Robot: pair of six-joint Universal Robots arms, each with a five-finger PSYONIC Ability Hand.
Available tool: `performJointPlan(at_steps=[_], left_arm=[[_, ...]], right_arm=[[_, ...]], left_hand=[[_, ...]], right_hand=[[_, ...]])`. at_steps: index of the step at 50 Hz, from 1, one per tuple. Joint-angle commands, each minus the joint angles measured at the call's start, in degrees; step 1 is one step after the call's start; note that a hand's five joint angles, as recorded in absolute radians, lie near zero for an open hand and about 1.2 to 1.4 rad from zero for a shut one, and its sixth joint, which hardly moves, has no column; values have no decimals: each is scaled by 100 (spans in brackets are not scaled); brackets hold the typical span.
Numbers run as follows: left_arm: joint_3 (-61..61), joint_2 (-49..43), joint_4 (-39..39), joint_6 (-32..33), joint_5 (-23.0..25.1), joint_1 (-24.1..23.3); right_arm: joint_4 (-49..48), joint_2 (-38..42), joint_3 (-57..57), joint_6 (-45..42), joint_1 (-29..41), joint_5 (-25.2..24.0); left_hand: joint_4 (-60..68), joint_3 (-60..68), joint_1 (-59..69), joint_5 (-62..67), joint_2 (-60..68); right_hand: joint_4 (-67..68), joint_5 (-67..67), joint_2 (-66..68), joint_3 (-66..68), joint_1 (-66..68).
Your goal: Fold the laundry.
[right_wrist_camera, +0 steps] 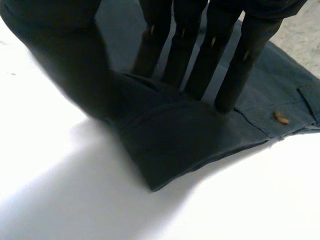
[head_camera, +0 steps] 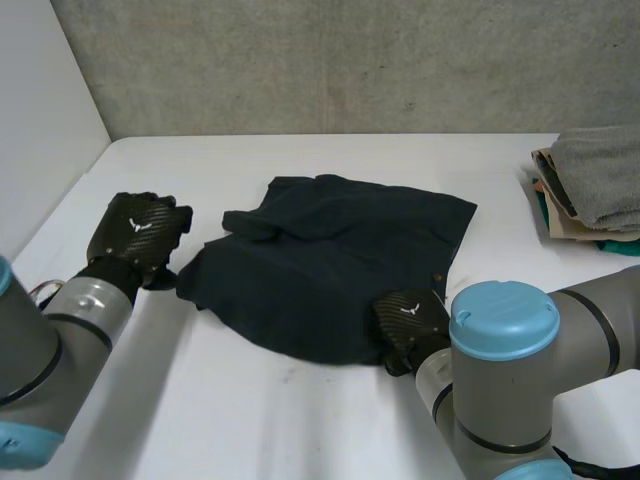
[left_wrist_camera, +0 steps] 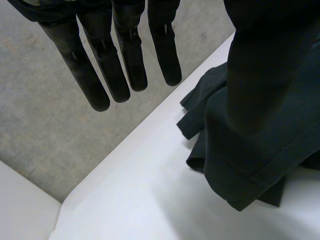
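Observe that the right hand (head_camera: pixel 410 315) pinches the dark garment (head_camera: pixel 340 250) at its near edge. The left hand (head_camera: pixel 138 232) keeps its fingers (left_wrist_camera: pixel 131 55) straight and holds nothing.

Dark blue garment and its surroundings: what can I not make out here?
- Head view: the right robot hand and its arm cover the near edge of the dark blue garment.
- Right wrist view: a raised fold of it hides that hand's fingertips.
- Head view: the stack of folded cloths is cut off by the picture's edge.
- Left wrist view: the thumb of the left robot hand covers part of the garment.

Matt cloth garment (head_camera: pixel 330 265) (smooth table (head_camera: pixel 250 410))
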Motion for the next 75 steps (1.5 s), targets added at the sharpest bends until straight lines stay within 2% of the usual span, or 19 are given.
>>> performJointPlan(at_steps=[1,4,12,18,22,26,28,29,36,40,43,44,46,47,53,61,70,75], left_arm=[[-528,332,9,-7,753,212],[-634,280,26,11,999,300],[-432,-484,123,29,1000,291],[-274,-845,158,29,991,282],[-168,-924,272,20,999,230],[-168,-907,307,20,1017,203],[-194,-881,307,11,1052,142],[-203,-863,307,2,1052,116],[-335,-460,44,29,1026,-289],[-484,165,-413,20,1052,-342],[-546,402,-545,11,1052,-359],[-564,385,-554,-6,1044,-368],[-564,315,-589,20,1026,-368],[-546,271,-598,11,1009,-368],[-546,69,-861,-24,938,-578],[-572,-72,-1222,-68,912,-904],[-546,-221,-1091,-182,95,-1229],[-450,-642,-783,-182,-46,-1299]], right_arm=[[-583,-82,181,-344,-96,75],[-619,-205,261,-582,-105,84],[-637,-513,498,-890,-149,84],[-628,-742,595,-899,-149,75],[-601,-847,648,-934,-167,75],[-575,-1093,700,-943,-307,49],[-557,-1207,718,-952,-377,40],[-505,-1312,736,-960,-447,23],[197,-1682,674,-1373,-667,-92],[1083,-2059,525,-1978,-1009,-416],[1332,-2218,507,-2120,-1247,-618],[1341,-2227,525,-2112,-1352,-802],[1306,-2218,595,-2068,-1441,-987],[1262,-2210,630,-2016,-1467,-1067],[841,-1711,762,-1401,-1494,-1129],[647,-1524,780,-1250,-1608,-1120],[612,-1524,824,-1250,-1617,-1120],[594,-1515,859,-1250,-1608,-1120]], left_hand=[[-227,-257,-295,-197,-246],[-329,-359,-397,-299,-347],[-128,-158,-196,-98,-146],[578,549,510,608,560],[1553,1523,1484,1583,1534],[3133,3103,3065,3163,3115],[4342,4312,4274,4372,4324],[4445,4415,4377,4475,4426],[4446,4416,4378,4476,4428],[4446,4416,4378,4476,4428],[4446,4416,4378,4476,4428],[3499,3469,3431,3529,3481],[543,514,475,573,525],[-21,-50,-89,9,-39],[91,61,23,121,73],[428,398,360,458,409],[428,398,360,458,409],[428,398,360,458,409]], right_hand=[[2498,2511,2353,2421,2473],[2498,2511,2353,2421,2473],[2498,2511,2353,2421,2473],[2498,2511,2353,2421,2473],[2498,2511,2353,2421,2473],[2498,2511,2353,2421,2473],[2498,2511,2353,2421,2473],[2498,2511,2353,2421,2473],[2498,2511,2353,2421,2473],[2498,2511,2353,2421,2473],[2498,2511,2353,2421,2473],[2498,2511,2353,2421,2473],[2498,2511,2353,2421,2473],[2498,2511,2353,2421,2473],[2498,2511,2353,2421,2473],[2498,2511,2353,2421,2473],[2498,2511,2353,2421,2473],[2498,2511,2353,2421,2473]])
